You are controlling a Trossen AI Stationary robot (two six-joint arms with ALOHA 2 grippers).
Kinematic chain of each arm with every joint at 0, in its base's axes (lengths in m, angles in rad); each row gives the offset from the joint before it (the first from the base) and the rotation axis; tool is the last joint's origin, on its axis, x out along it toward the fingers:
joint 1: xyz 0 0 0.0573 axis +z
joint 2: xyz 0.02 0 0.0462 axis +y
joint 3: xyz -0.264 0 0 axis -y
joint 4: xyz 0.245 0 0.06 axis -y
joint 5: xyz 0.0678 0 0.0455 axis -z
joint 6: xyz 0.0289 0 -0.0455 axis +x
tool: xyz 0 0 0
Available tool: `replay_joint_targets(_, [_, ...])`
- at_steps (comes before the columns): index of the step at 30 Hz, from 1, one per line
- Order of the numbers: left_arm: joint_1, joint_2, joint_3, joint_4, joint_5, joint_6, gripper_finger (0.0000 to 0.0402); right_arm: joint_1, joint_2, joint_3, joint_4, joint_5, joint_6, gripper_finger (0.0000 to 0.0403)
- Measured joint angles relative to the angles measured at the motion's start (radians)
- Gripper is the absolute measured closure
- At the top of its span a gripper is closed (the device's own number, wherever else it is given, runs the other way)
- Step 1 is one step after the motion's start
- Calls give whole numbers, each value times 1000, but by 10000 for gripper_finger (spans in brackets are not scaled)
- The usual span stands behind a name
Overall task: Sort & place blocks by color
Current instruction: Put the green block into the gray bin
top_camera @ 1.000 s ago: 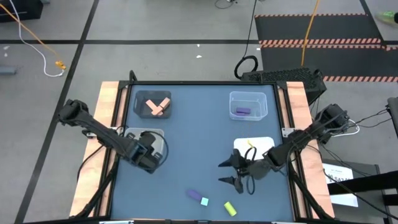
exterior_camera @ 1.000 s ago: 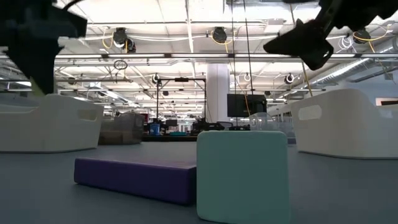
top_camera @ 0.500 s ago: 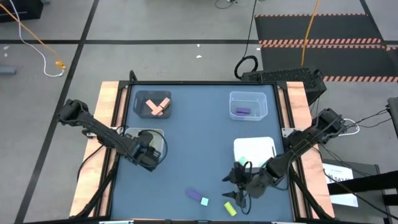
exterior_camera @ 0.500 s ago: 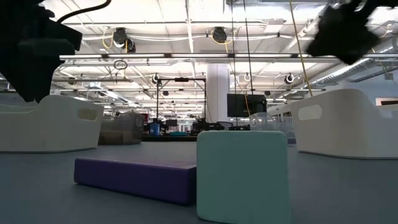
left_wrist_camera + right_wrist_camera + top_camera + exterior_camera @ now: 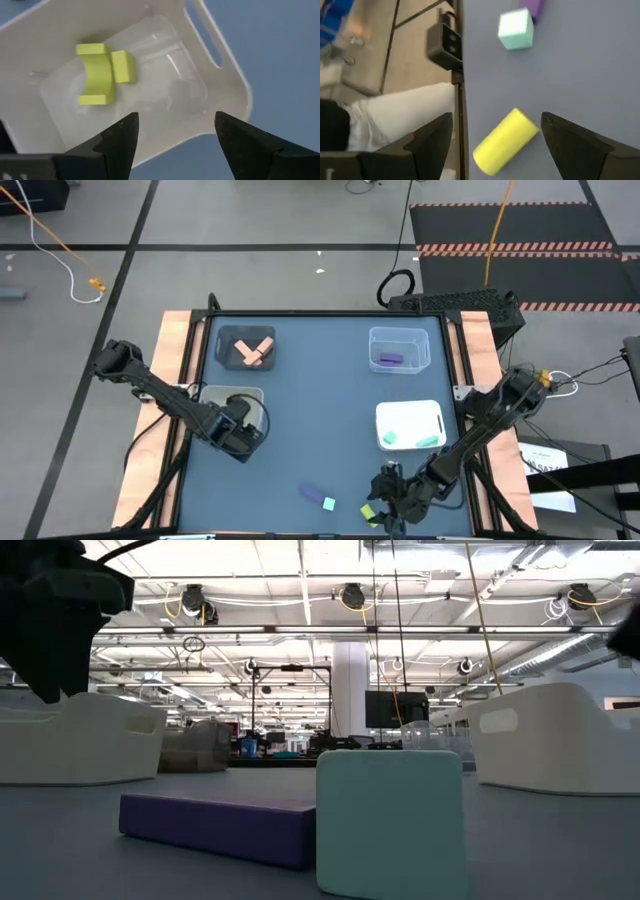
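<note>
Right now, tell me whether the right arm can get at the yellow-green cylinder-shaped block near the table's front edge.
Probably yes. The right gripper is open right above the yellow-green cylinder-shaped block, one finger on either side. Nothing lies between them; the light teal cube sits apart.

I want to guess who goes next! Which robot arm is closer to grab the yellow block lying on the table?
The right one. Its open claw hangs right over the yellow block, while the left claw waits over its bin, far off.
</note>
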Motion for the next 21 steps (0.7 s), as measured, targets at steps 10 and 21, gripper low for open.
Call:
replay_joint_targets(10, [-39, 0, 0, 33, -1, 5, 146, 5, 120, 205, -299, 35, 84, 110])
replay_joint_targets(21, [-86, 0, 0, 46, -1, -3, 147, 12, 275, 384, -532, 27, 118, 110])
